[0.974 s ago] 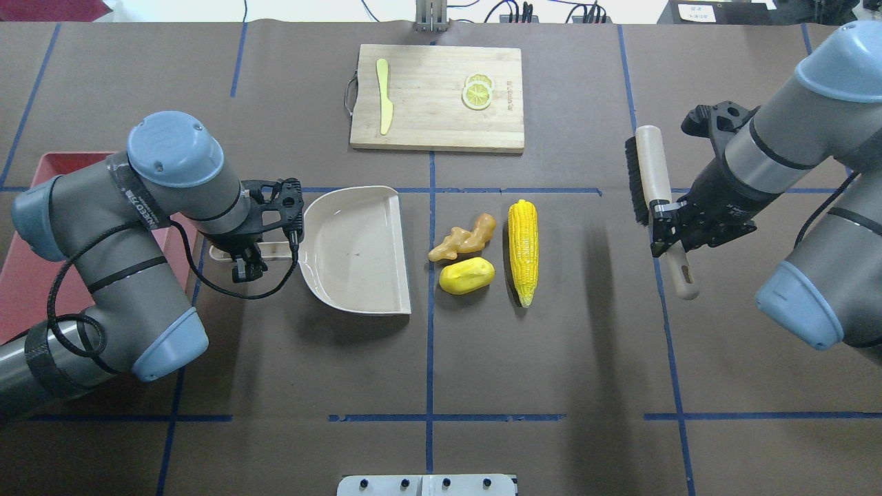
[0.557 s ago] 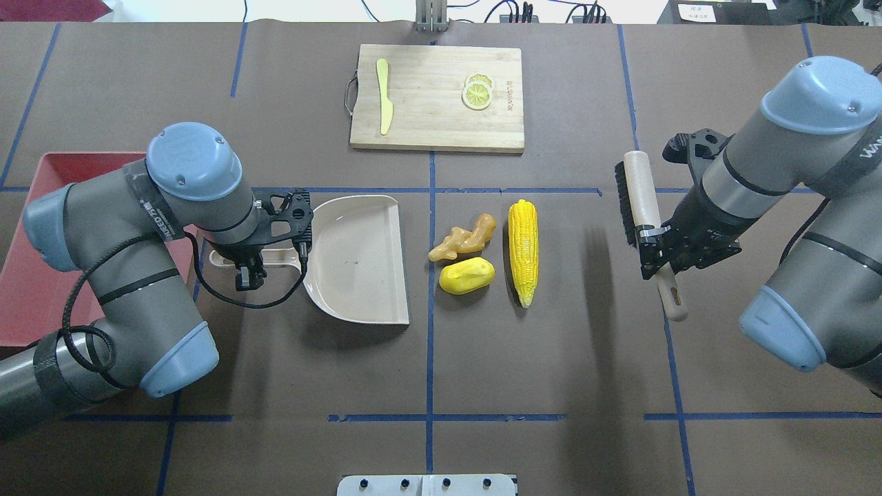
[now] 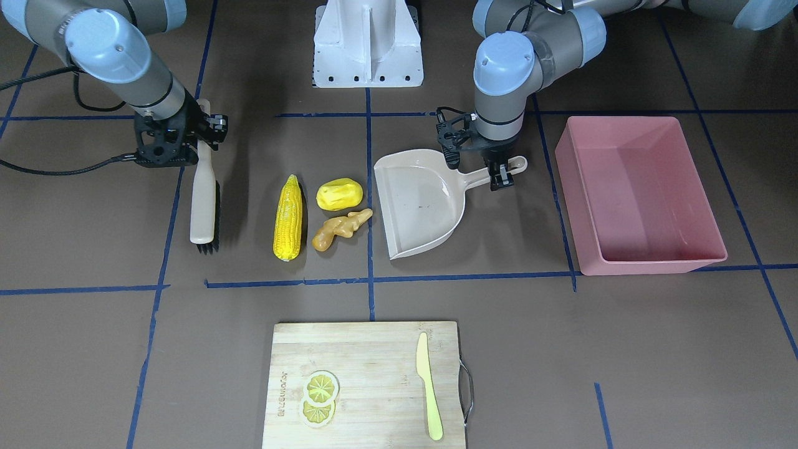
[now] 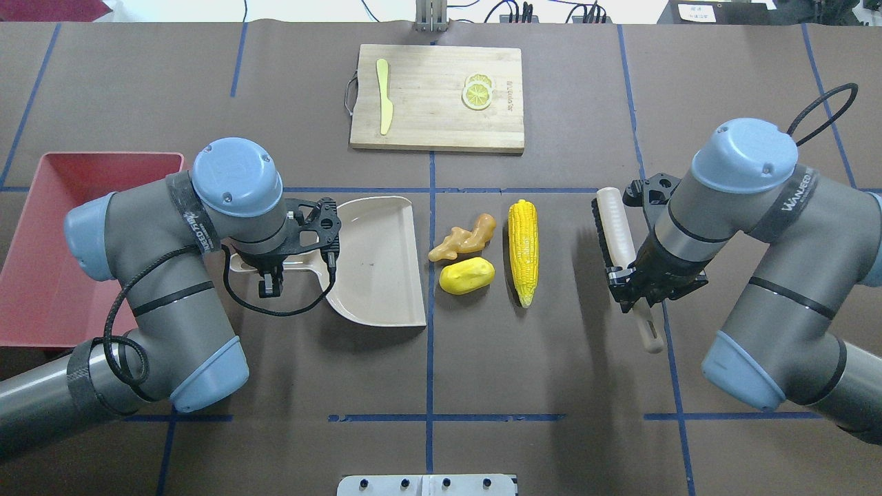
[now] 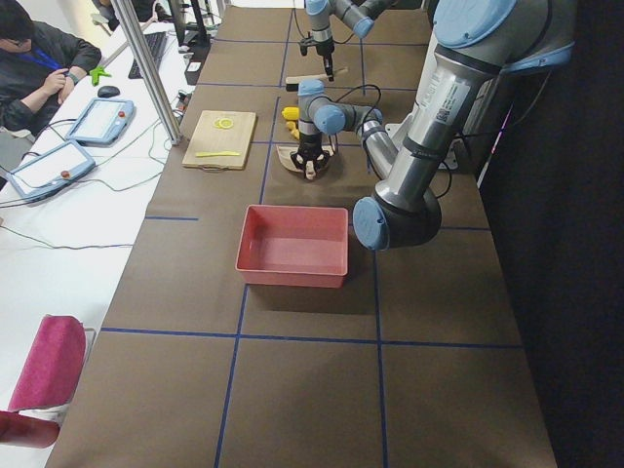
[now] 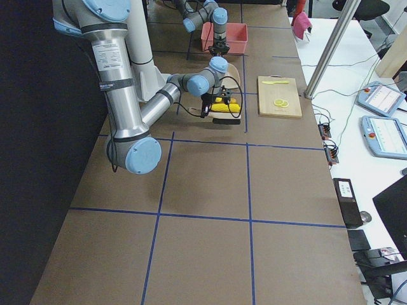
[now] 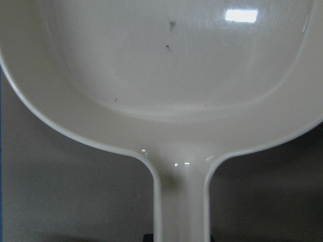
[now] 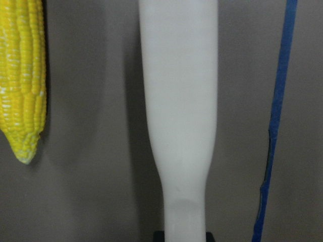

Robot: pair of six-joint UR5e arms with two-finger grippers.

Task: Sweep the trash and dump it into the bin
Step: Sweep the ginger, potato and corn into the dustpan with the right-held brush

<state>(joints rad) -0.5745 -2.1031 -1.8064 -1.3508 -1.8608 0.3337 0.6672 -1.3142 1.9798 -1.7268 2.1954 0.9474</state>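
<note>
The corn cob (image 4: 523, 251), the yellow potato-like lump (image 4: 467, 275) and the tan ginger root (image 4: 465, 238) lie together mid-table. My left gripper (image 4: 267, 277) is shut on the handle of the beige dustpan (image 4: 375, 262), whose open edge faces the trash a little to its right. My right gripper (image 4: 630, 295) is shut on the handle of a brush (image 4: 615, 231). The brush's dark bristles face the corn with a gap between them. The pink bin (image 4: 110, 157) stands at the far left, partly hidden by my left arm. It looks empty in the front-facing view (image 3: 648, 263).
A wooden cutting board (image 4: 436, 131) at the far middle carries a pale knife (image 4: 383, 96) and lemon slices (image 4: 477, 91). Blue tape lines cross the brown table. An operator (image 5: 39, 58) sits beside the table.
Both arms have moved toward the middle. The dustpan has slid right, closer to the trash. The brush has moved left and nearer, closer to the corn.
</note>
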